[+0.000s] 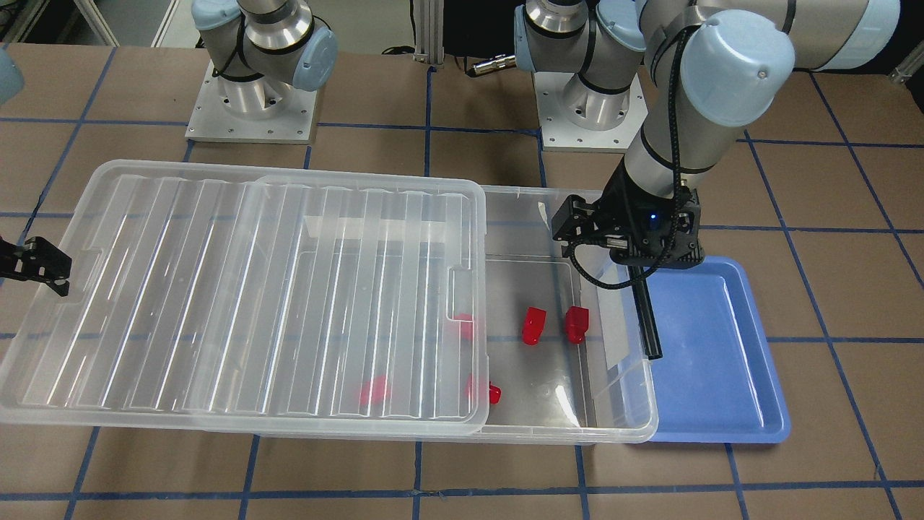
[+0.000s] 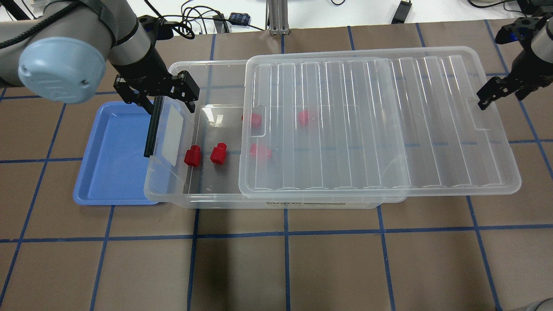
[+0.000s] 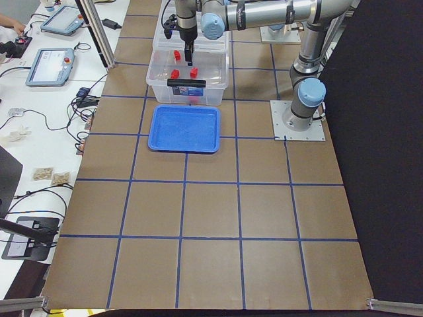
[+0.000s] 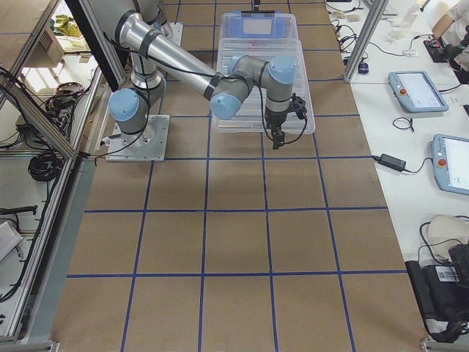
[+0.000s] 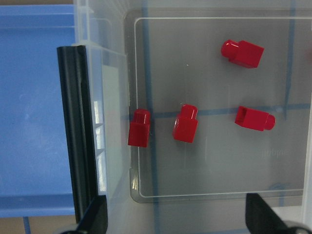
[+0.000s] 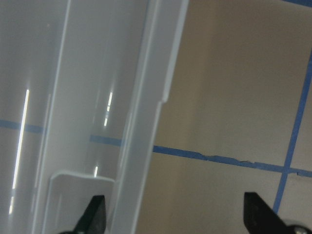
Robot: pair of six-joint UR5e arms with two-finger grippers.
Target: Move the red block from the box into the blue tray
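Note:
The box (image 2: pixel 276 199) is a clear bin with its ribbed lid (image 2: pixel 367 129) slid toward my right, so its left end is uncovered. Two red blocks (image 2: pixel 192 156) (image 2: pixel 219 153) lie in the uncovered part; three more show blurred under the lid. The left wrist view shows several blocks, the nearest (image 5: pixel 138 127) by the end wall. The blue tray (image 2: pixel 112 151) lies empty against the box's left end. My left gripper (image 2: pixel 156 93) hangs open and empty above that end. My right gripper (image 2: pixel 497 90) is open and empty beside the lid's far right edge.
The box's black clip handle (image 2: pixel 151 129) lies along the end wall between the tray and the blocks. The table is brown with blue tape lines (image 2: pixel 285 235). The arm bases (image 1: pixel 253 101) stand behind the box.

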